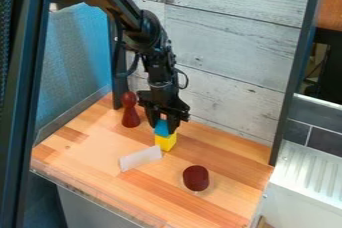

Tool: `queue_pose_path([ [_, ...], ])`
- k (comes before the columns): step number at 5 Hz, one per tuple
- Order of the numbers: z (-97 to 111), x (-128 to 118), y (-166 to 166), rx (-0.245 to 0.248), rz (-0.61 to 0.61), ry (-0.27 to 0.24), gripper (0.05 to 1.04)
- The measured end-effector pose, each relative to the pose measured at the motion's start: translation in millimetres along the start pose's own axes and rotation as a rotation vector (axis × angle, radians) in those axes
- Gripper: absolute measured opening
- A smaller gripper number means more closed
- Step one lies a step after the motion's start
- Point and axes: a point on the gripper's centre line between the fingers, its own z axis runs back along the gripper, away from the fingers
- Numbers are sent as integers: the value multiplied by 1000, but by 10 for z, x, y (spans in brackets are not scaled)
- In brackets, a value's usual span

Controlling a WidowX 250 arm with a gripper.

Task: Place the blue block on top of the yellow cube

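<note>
The gripper (163, 122) hangs down over the back middle of the wooden surface, shut on a blue block (162, 129). Directly under the blue block is a yellow block (165, 142), standing on the wood; the two look to be touching. A whitish, semi-clear rectangular piece (140, 159) lies in front and to the left of the yellow block. To the gripper's left stands a dark red pawn-shaped piece (130, 112). A dark red cylinder (196, 178) stands nearer the front, right of the middle.
The wooden surface (93, 147) has a blue panel (81, 52) along its left and a whitewashed plank wall (227, 47) behind. A dark upright post (294, 72) rises at its right corner, with a white ridged unit (307, 182) beyond.
</note>
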Motion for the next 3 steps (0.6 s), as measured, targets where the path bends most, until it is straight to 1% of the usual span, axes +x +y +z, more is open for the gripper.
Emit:
queue_pose_path([
  [1,-25,-22,-10,-1,7,-4,900],
  [2,-27,-59,-52,-25,4,10,1012],
  [3,281,21,-95,-57,6,-14,1005],
])
